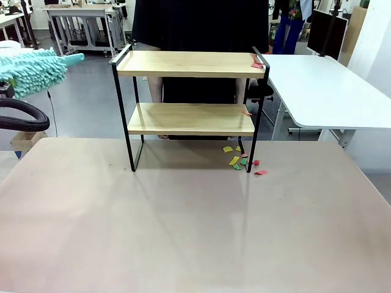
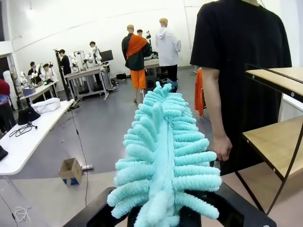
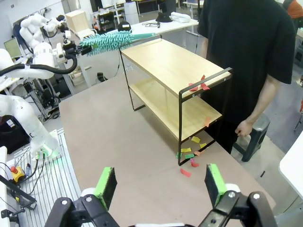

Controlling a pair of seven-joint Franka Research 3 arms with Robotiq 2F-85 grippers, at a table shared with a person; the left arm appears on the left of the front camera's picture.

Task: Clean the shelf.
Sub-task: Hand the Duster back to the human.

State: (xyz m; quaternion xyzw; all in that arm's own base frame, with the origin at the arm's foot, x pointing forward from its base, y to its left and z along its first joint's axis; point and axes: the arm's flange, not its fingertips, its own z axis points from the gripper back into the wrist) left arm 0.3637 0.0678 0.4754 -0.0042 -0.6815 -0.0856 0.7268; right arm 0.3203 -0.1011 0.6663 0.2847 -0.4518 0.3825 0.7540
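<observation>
1 shelf [image 1: 190,91], 1 duster [image 2: 163,156]

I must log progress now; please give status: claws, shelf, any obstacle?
Left claw shut on duster, left of shelf. Right claw open, empty. Paper scraps on top board, more on table. Person behind shelf.

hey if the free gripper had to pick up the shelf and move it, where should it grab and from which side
Probably the raised black end rail of the shelf, nearest the open right gripper. It is a thin bar standing clear above the top board, so fingers could close across it from above. Paper scraps lie beside it.
</observation>
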